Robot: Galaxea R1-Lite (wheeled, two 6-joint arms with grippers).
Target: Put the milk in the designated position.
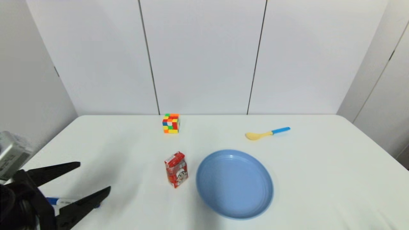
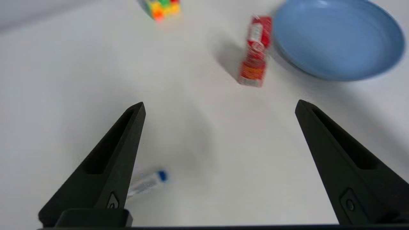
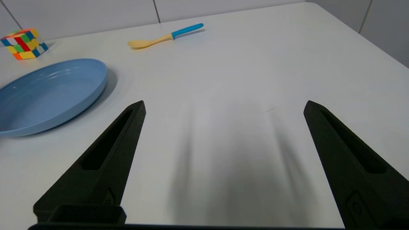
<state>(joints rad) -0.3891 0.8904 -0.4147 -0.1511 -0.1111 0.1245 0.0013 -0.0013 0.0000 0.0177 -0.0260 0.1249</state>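
Note:
The milk [image 1: 176, 169], a small red carton with a cartoon face, stands upright on the white table [image 1: 319, 179] just left of a blue plate [image 1: 235, 183]. My left gripper [image 1: 95, 177] hangs open at the front left, well to the left of the carton and apart from it. Its wrist view shows the milk [image 2: 255, 52] ahead between the spread fingers, beside the blue plate [image 2: 338, 38]. My right gripper [image 3: 223, 105] is open over bare table at the right and does not show in the head view.
A multicoloured puzzle cube [image 1: 171, 123] sits at the back middle. A yellow spoon with a blue handle [image 1: 266, 133] lies at the back right. A white pen with a blue cap [image 1: 60, 202] lies under my left gripper. The table's edges run straight at both sides.

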